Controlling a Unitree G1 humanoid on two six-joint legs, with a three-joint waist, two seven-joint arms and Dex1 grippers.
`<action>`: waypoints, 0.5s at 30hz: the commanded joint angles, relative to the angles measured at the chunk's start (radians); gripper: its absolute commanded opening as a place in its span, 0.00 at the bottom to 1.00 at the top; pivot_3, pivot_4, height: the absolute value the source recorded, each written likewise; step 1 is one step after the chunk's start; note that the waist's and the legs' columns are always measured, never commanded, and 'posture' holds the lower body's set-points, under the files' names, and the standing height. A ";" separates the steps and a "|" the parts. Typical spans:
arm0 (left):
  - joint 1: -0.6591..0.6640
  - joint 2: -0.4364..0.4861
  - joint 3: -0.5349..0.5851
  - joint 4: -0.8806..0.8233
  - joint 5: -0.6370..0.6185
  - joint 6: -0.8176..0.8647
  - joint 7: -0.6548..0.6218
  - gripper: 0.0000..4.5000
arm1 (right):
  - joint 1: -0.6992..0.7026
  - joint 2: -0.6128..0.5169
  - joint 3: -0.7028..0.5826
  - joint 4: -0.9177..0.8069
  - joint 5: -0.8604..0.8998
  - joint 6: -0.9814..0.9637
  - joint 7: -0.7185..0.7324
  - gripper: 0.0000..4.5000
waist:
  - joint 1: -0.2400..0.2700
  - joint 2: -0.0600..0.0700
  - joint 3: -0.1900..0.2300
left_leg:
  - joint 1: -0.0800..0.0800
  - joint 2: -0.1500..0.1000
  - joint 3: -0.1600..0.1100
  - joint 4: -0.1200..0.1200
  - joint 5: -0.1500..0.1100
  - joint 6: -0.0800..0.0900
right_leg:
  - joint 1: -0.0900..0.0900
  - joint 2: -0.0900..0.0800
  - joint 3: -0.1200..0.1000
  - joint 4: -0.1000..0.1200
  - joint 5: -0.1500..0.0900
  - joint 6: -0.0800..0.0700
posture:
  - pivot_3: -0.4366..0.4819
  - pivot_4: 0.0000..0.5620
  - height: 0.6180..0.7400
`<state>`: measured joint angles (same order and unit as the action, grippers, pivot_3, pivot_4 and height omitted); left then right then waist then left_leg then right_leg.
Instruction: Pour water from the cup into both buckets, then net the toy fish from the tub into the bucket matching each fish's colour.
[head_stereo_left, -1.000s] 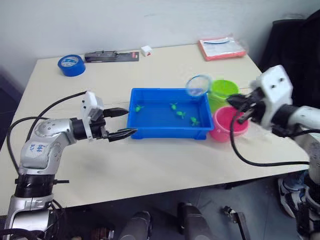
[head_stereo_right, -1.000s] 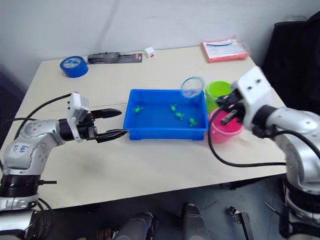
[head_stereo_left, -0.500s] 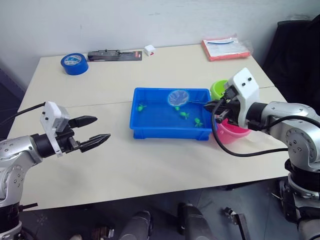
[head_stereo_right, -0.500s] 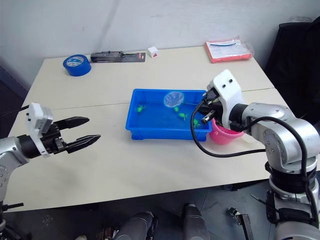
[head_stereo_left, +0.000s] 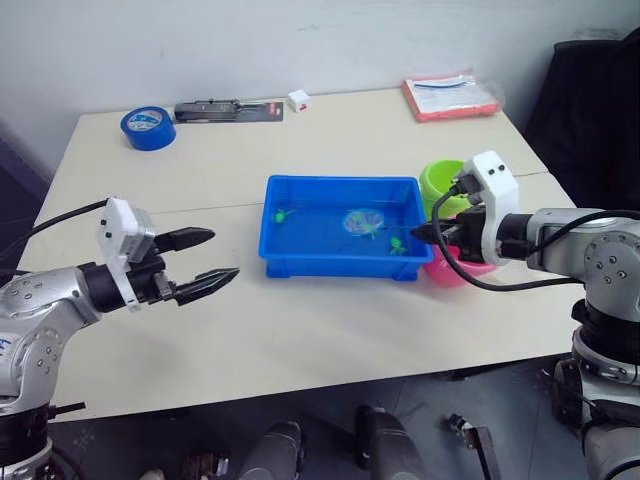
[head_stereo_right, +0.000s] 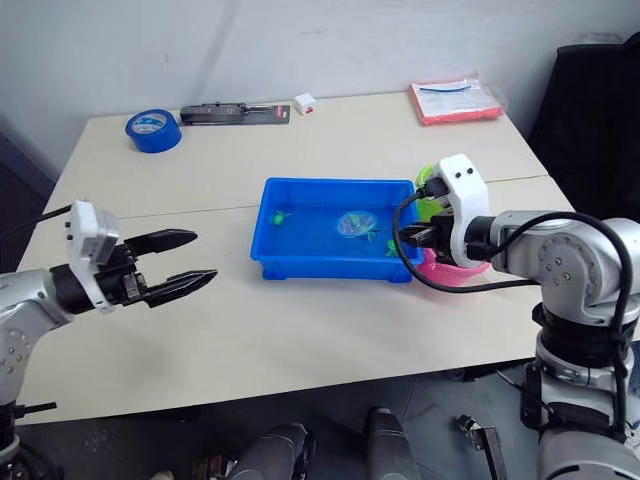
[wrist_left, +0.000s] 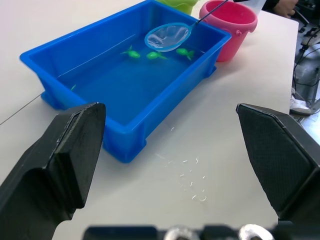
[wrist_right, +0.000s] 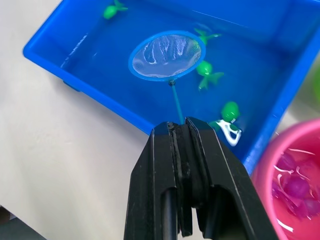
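The blue tub (head_stereo_left: 330, 265) stands mid-table with water and several green toy fish (wrist_right: 207, 72) in it. My right gripper (head_stereo_left: 424, 233) is shut on the thin handle of the net (head_stereo_left: 359, 221). The net's blue hoop (wrist_right: 166, 55) is low inside the tub, beside the fish. Behind that gripper are the pink bucket (head_stereo_left: 450, 275), holding pink fish (wrist_right: 295, 187), and the lime green bucket (head_stereo_left: 437, 180) further back. My left gripper (head_stereo_left: 222, 254) hangs open and empty over the table, left of the tub. The cup is partly in view beside the pink bucket.
At the back edge lie a blue tape roll (head_stereo_left: 146, 128), a black packaged tool (head_stereo_left: 227, 110), a small white box (head_stereo_left: 295, 99) and a red packet (head_stereo_left: 446, 94). Water drops (wrist_left: 192, 175) dot the table in front of the tub.
My right gripper has swung the net from above the buckets down into the tub. My left gripper has drawn back from the tub's left wall. The camera has also shifted.
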<state>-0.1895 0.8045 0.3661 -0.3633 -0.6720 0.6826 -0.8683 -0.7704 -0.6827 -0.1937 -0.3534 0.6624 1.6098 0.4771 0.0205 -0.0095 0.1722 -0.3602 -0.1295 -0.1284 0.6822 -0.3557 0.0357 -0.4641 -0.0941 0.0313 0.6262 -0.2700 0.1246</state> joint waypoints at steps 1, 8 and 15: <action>-0.018 -0.004 -0.012 0.020 -0.002 -0.030 -0.008 1.00 | 0.011 -0.057 -0.042 0.015 0.149 0.005 -0.052 0.17 | -0.003 0.000 0.000 | 0.000 0.000 0.000 0.000 0.000 0.000 | 0.000 0.000 0.000 0.000 0.000 0.000 | 0.48 0.27 1.00; -0.041 -0.021 -0.055 0.042 0.005 -0.052 -0.011 1.00 | 0.003 -0.097 -0.064 0.100 0.391 0.005 -0.272 0.17 | -0.003 0.000 0.000 | 0.000 0.000 0.001 0.000 0.000 0.000 | 0.000 0.000 0.000 0.000 0.000 0.000 | 0.48 0.27 1.00; -0.048 -0.019 -0.071 0.054 0.005 -0.064 -0.012 1.00 | -0.049 -0.160 0.054 0.021 0.267 -0.017 -0.353 0.17 | -0.002 0.000 0.000 | 0.000 0.001 0.001 0.000 0.000 0.000 | 0.000 0.000 0.000 0.000 0.000 0.000 | 0.48 0.27 1.00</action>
<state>-0.2259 0.7852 0.2916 -0.3013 -0.6630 0.6330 -0.8765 -0.8008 -0.8078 -0.1586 -0.2764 0.9694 1.6076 0.1150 0.0186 -0.0094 0.1723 -0.3599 -0.1290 -0.1273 0.6823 -0.3558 0.0358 -0.4642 -0.0940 0.0314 0.6259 -0.2700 0.1246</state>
